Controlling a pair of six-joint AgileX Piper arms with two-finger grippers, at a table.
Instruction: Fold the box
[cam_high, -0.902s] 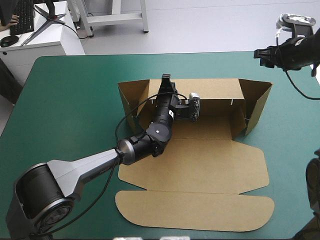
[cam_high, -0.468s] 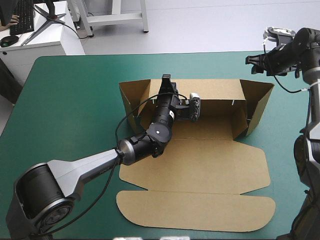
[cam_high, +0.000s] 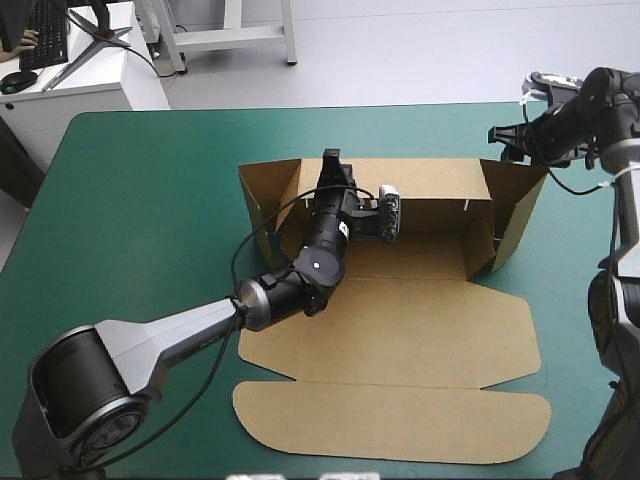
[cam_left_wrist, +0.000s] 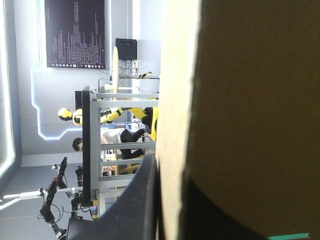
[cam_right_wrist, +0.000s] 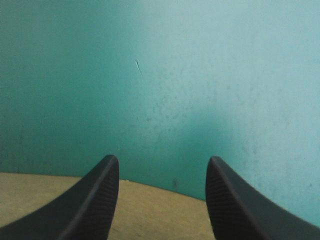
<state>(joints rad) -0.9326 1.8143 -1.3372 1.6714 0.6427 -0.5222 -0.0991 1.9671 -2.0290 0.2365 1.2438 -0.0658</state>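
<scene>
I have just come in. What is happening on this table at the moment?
A two-armed robot is folding the brown box on the teal-green table. The left gripper is shut on the top edge of the raised back wall, near its left end. The right gripper is open and holds nothing; it hovers by the upper edge of the right side wall. The lid lies flat at the near side.
</scene>
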